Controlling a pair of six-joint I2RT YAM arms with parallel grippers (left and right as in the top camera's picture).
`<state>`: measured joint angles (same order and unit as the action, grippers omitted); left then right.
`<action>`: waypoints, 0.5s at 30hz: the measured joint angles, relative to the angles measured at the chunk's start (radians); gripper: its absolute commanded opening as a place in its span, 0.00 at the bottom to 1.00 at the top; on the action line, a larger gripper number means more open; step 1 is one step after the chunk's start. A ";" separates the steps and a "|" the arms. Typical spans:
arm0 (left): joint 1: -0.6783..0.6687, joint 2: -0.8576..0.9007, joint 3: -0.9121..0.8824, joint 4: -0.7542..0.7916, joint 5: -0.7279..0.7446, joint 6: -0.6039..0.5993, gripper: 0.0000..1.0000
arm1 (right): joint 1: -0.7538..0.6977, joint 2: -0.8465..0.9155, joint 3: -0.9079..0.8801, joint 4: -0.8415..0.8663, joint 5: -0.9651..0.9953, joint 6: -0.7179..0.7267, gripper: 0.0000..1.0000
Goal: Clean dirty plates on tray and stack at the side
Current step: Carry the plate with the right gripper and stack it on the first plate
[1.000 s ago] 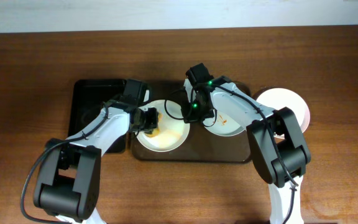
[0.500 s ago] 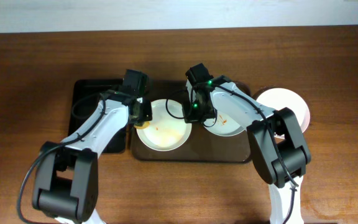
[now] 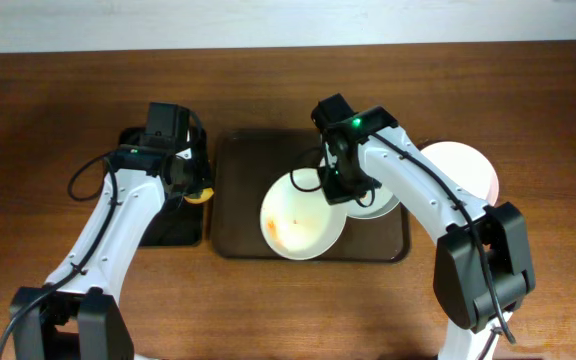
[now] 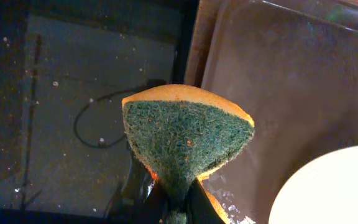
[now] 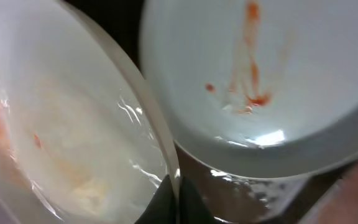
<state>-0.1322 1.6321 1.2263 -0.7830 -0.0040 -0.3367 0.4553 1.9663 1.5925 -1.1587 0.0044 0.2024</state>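
Note:
My right gripper is shut on the rim of a white plate with faint orange smears and holds it tilted over the brown tray; the right wrist view shows that rim between the fingers. A second plate with red sauce streaks lies on the tray beside it. A third plate sits on the table to the right of the tray. My left gripper is shut on an orange and green sponge over the black tray's right edge.
The narrower black tray stands left of the brown tray, wet with droplets. The brown wooden table surrounds both trays. A white wall edge runs along the back.
My left gripper moved left with the sponge, off the plate and over to the black tray. My right gripper lifted the wiped plate and shifted it right across the brown tray.

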 measured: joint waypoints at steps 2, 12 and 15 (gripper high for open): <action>0.000 0.000 0.000 0.000 0.000 0.000 0.00 | 0.000 0.000 0.001 0.024 0.039 0.005 0.04; 0.000 0.000 0.000 -0.013 0.000 0.000 0.00 | 0.000 0.000 0.177 -0.231 0.079 0.007 0.04; 0.000 0.000 0.000 -0.014 0.001 0.000 0.00 | 0.000 0.000 0.177 -0.313 0.116 0.012 0.04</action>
<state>-0.1322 1.6318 1.2263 -0.7967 -0.0032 -0.3367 0.4553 1.9663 1.7699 -1.4719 0.1207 0.2142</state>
